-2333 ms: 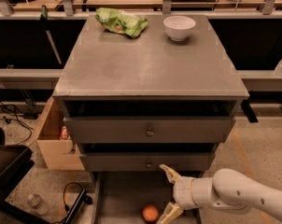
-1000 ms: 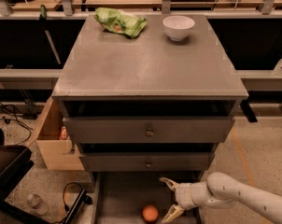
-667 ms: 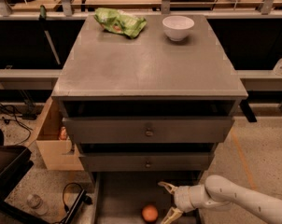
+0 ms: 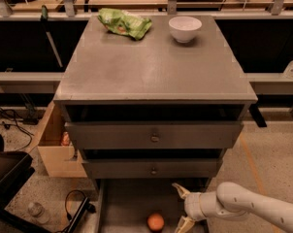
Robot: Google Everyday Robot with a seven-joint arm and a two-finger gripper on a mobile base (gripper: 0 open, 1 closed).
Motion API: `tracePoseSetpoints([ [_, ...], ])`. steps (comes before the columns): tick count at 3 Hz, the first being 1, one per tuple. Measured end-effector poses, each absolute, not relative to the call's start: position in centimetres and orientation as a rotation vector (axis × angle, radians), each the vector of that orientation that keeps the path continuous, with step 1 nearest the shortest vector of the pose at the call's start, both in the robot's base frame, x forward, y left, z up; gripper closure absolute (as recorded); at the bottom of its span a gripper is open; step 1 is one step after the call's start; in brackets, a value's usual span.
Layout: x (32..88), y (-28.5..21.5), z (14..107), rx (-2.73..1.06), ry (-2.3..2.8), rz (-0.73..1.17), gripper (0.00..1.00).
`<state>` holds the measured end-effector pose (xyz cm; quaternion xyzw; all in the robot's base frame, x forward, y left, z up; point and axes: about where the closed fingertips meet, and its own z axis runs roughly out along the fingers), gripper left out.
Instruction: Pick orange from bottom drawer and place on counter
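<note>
The gripper [image 4: 179, 207] over the bottom drawer [image 4: 127, 203] looks smooth plastic, the counter [image 4: 151, 67] matte.

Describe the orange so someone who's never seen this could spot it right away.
Below the grey cabinet's two knobbed drawers is the pulled-out bottom drawer. The orange lies in it, just left of the open gripper. It is the only small round orange thing; the white bowl and green bag sit up on the counter.
</note>
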<state>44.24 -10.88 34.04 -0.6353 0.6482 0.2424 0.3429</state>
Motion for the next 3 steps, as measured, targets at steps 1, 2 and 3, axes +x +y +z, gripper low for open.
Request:
tracePoseSetpoints([
  [1,42.9,-11.1,40.0,-1.651,1.77,0.578,0.0],
  [2,44.5,-12.3,44.0,-1.68,1.756,0.484,0.0],
  [3,44.5,-12.3,44.0,-1.68,1.756,0.484,0.0],
])
